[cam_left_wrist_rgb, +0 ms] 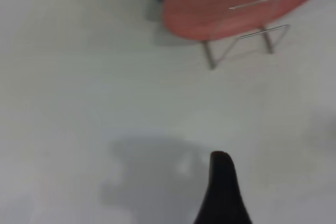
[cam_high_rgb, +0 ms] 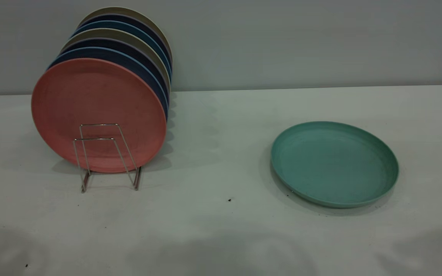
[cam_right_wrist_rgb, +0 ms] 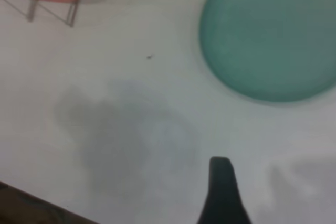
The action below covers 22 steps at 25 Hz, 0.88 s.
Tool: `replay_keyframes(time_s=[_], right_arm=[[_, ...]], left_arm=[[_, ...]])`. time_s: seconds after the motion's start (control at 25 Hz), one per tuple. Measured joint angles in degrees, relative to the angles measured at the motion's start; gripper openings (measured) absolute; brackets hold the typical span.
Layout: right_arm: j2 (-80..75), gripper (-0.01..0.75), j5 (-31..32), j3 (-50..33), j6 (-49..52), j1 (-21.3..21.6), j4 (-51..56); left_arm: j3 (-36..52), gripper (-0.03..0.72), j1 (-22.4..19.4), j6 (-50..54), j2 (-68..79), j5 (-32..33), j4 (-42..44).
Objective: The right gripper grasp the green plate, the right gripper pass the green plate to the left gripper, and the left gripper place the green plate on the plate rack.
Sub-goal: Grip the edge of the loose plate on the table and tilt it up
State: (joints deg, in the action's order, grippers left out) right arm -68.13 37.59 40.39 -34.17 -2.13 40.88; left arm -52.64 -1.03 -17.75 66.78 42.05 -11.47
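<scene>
The green plate [cam_high_rgb: 334, 164] lay flat on our counter [cam_high_rgb: 221, 230], apart from our right gripper [cam_right_wrist_rgb: 223, 192]; we couldn't tell either gripper's state.

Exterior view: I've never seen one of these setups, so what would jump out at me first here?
Probably the row of plates standing upright in the plate rack at the left of the white table, with a pink plate at the front and dark blue and beige ones behind. Next, the green plate lying flat by itself at the right. Only a bit of the right arm shows there; each wrist view catches just one black finger tip above the table.
</scene>
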Motion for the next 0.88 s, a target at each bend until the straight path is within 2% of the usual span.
replay_keyframes(time_s=[0.2,0.44,0.68,0.88], right_arm=[[-13.7,0.569,-5.1,0.4,-7.9,0.0,10.1],[-27.6,0.569,-8.8,1.6,-14.1,0.0,16.2],[-39.0,0.560,-9.7,7.9,-14.6,0.2,17.2],[-46.7,0.555,-5.7,13.5,-14.8,3.9,18.4]], left_arm=[[-2.8,0.586,1.1,-9.0,10.8,-2.5,-12.0],[-6.5,0.586,8.4,-16.5,21.4,-6.0,-23.6],[-8.9,0.586,17.9,-18.8,30.5,-11.4,-27.2],[-9.1,0.586,23.3,-19.0,36.1,-15.0,-27.5]])
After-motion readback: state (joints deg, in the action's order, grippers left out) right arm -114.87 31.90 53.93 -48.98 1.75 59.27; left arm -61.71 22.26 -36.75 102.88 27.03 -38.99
